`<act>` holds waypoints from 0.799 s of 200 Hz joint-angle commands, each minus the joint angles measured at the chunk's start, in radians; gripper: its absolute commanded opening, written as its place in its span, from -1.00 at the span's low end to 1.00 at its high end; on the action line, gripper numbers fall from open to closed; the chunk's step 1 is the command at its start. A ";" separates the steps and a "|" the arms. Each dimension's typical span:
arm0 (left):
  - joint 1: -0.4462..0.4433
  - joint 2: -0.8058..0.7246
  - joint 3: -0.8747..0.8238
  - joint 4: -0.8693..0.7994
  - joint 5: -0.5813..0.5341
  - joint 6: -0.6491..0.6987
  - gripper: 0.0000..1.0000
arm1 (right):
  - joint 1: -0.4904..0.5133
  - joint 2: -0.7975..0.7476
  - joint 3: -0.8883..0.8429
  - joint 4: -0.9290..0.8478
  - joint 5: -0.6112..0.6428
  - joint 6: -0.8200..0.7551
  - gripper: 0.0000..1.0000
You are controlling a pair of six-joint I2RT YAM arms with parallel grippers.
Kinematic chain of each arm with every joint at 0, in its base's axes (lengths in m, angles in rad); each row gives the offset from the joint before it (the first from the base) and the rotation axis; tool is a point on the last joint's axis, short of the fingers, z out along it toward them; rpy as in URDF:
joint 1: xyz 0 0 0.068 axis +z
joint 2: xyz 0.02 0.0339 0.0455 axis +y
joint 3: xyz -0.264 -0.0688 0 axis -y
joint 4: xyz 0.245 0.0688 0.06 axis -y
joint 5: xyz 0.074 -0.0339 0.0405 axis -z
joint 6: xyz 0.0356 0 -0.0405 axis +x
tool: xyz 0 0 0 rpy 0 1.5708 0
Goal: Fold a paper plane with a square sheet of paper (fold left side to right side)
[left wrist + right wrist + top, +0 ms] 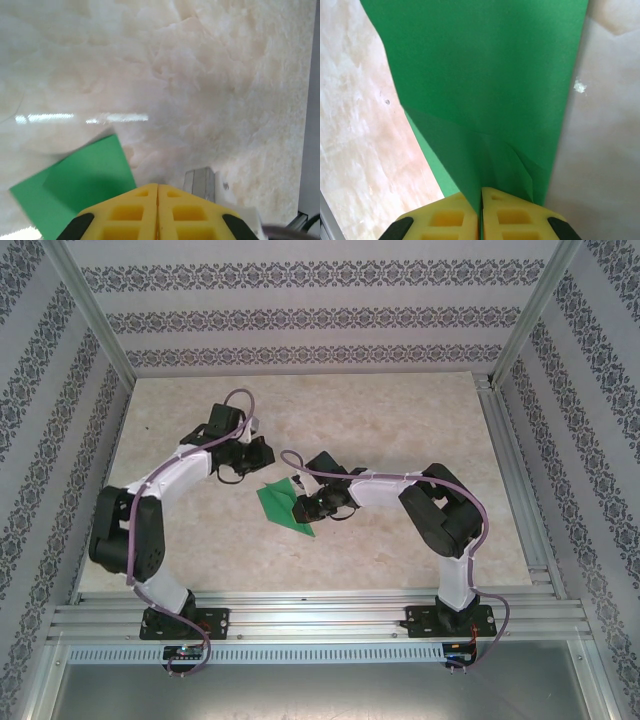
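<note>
Yellow fingers [450, 220] of the right claw [481, 200] sit closest in its wrist view, pressed together with a sliver of green caught between them, so it looks to be gripping the near edge of the square sheet of paper [485, 75]. From that pinch the sheet spreads away across the pale marbled surface [400, 430], with a raised flap and a couple of slanting creases just ahead of the fingertips.

Seen from above, the paper [283, 508] lies near the middle of the surface as a creased green shape. The right claw [305, 505] is touching its right side, and the left claw [240, 455] stands off beyond its far left corner.

The left claw [158, 187] has its 2 fingers closed on nothing. The green sheet [80, 185] lies below it and slightly to its right, near but not touching.

I'd say a fold is partway made. The next move seems to call for carrying the held edge across so the sides meet squarely, then pressing the crease down. The left claw would probably need to pin the sheet so it doesn't slide.
</note>
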 commanded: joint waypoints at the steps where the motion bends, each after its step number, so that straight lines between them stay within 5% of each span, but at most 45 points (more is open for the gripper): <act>1: 0.000 0.116 0.091 -0.097 0.104 0.105 -0.86 | -0.010 0.016 -0.021 0.020 -0.008 0.005 -0.80; 78: -0.029 0.318 0.279 -0.278 0.171 0.251 -0.86 | -0.008 0.014 -0.027 0.018 0.002 0.006 -0.79; 124: 0.000 0.184 0.218 -0.242 0.087 0.214 -0.80 | -0.008 0.015 -0.032 0.016 0.000 0.006 -0.79; 160: 0.094 -0.027 0.009 -0.155 0.046 0.149 -0.79 | -0.010 0.018 -0.026 0.015 -0.006 0.006 -0.78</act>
